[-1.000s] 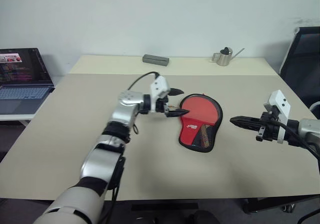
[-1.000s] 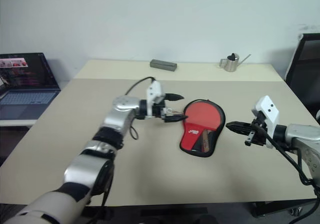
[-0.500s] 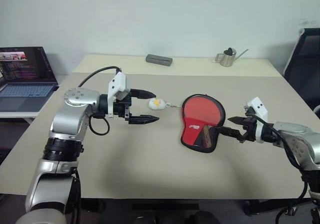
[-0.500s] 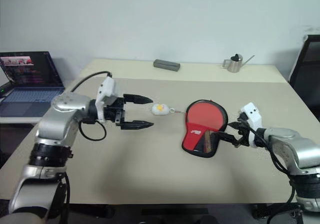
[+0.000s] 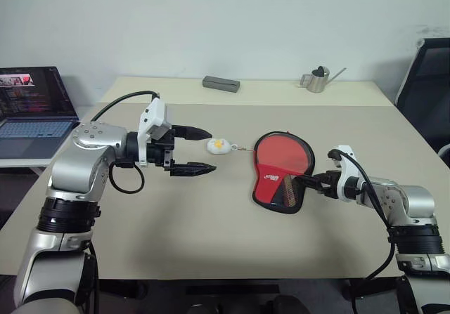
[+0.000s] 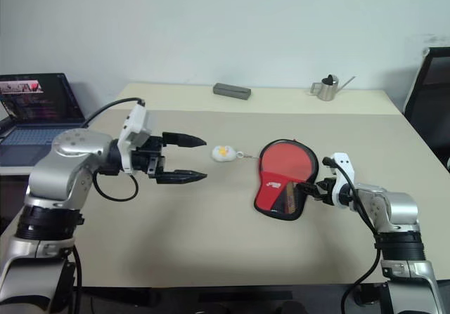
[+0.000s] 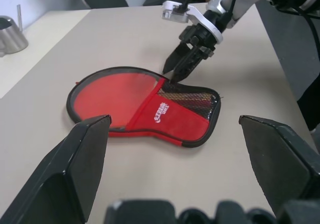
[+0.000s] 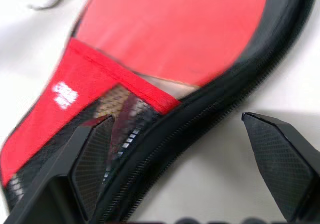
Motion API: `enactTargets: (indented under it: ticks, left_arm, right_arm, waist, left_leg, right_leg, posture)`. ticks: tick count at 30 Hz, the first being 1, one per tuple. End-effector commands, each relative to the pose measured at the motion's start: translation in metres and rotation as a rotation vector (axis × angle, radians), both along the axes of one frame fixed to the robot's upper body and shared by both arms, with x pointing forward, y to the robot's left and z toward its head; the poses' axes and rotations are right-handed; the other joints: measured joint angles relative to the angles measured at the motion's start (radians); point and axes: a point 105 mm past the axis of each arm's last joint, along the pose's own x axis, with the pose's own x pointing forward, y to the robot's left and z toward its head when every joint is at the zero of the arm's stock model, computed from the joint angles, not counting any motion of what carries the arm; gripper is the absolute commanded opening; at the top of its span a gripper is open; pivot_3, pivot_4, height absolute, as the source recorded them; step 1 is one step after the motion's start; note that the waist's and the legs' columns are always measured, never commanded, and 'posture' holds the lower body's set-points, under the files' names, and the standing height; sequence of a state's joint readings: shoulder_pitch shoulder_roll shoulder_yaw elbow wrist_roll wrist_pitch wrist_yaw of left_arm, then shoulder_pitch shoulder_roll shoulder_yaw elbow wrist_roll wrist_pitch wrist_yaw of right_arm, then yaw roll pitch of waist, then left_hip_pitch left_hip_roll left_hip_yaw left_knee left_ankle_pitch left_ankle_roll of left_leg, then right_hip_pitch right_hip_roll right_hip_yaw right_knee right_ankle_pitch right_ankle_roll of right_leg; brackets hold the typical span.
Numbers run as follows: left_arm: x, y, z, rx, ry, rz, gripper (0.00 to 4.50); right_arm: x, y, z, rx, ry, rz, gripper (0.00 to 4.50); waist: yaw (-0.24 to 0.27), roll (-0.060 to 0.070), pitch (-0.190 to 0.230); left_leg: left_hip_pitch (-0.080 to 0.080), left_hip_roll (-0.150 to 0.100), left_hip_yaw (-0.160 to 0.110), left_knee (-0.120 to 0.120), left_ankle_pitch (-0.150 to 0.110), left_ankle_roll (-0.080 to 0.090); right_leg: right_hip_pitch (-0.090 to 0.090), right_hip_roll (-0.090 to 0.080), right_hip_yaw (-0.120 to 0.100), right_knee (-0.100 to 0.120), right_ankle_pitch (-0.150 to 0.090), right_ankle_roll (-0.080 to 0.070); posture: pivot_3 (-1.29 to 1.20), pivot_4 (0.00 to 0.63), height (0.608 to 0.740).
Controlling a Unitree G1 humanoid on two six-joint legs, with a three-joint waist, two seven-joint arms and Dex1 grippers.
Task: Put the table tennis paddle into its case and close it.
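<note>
Beige tabletop [image 5: 211, 244] carries the case [image 5: 281, 177] near centre, the table tennis paddle [image 5: 281, 152] tucked inside; at its 3 o'clock we see the right gripper [image 5: 309, 182], jaws spread wide, tips at the zipper edge; at 9 o'clock, well apart, the left gripper [image 5: 200, 149] hovers agape, beside the charm [image 5: 218, 145].

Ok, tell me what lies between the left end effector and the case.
The small white-yellow charm on its short chain, with bare table around it, in both eye views. The left end effector is open.
</note>
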State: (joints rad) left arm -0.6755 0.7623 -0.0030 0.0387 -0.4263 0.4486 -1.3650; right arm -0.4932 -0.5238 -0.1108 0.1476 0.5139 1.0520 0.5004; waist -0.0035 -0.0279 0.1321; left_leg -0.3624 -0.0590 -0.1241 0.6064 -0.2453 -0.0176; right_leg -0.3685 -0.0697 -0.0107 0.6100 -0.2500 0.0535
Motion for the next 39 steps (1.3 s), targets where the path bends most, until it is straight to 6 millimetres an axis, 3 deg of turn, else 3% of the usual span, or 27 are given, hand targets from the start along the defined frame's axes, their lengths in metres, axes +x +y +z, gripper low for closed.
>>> enactTargets:
  ticks: [1, 13, 21, 24, 35, 39]
  left_arm:
    - [-0.001, 0.004, 0.012, -0.003, -0.052, 0.008, 4.50]
    - [0.001, 0.007, 0.010, -0.004, -0.054, 0.023, 4.50]
    - [0.002, 0.008, 0.007, -0.002, -0.054, 0.027, 4.50]
    - [0.003, 0.009, 0.006, 0.000, -0.053, 0.031, 4.50]
    - [0.003, 0.016, 0.003, 0.017, -0.054, 0.056, 4.50]
    - [-0.001, 0.020, -0.001, 0.041, -0.048, 0.055, 4.50]
  right_arm:
    - [0.006, 0.001, 0.007, -0.003, -0.035, -0.004, 4.48]
    - [0.009, 0.035, 0.011, 0.078, -0.057, 0.074, 4.48]
    - [0.011, 0.041, 0.012, 0.088, -0.055, 0.080, 4.48]
    - [0.013, 0.040, 0.010, 0.079, -0.048, 0.063, 3.87]
    - [0.016, 0.033, 0.006, 0.067, -0.033, 0.003, 0.17]
    - [0.015, 0.030, 0.003, 0.071, -0.012, -0.020, 0.03]
  waist:
    - [-0.001, 0.000, 0.000]
    - [-0.018, -0.001, -0.001]
    - [-0.027, 0.000, 0.000]
    - [-0.027, 0.000, 0.000]
    - [-0.028, 0.000, 0.000]
    - [-0.027, 0.000, 0.000]
  left_leg:
    - [0.000, 0.000, 0.000, 0.000, 0.000, 0.000]
    - [0.001, 0.002, 0.000, 0.000, 0.000, 0.000]
    - [0.001, 0.001, 0.000, 0.000, 0.000, 0.000]
    - [0.001, 0.001, 0.000, 0.000, 0.000, 0.000]
    - [0.002, 0.001, 0.001, 0.000, 0.000, 0.000]
    - [0.002, 0.001, 0.000, 0.000, 0.000, 0.000]
  right_leg:
    - [0.000, 0.000, 0.000, 0.000, 0.000, 0.000]
    - [0.000, 0.000, 0.001, 0.000, 0.000, 0.000]
    - [0.000, 0.001, 0.001, 0.000, 0.000, 0.000]
    - [-0.001, 0.001, 0.001, 0.000, 0.000, 0.000]
    - [-0.001, 0.001, 0.001, 0.000, 0.000, 0.000]
    - [-0.002, 0.001, 0.001, 0.000, 0.000, 0.000]
  posture:
    - [0.00, 0.150, 0.740]
    - [0.00, 0.150, 0.740]
    - [0.00, 0.150, 0.740]
    - [0.00, 0.150, 0.740]
    - [0.00, 0.150, 0.740]
    - [0.00, 0.150, 0.740]
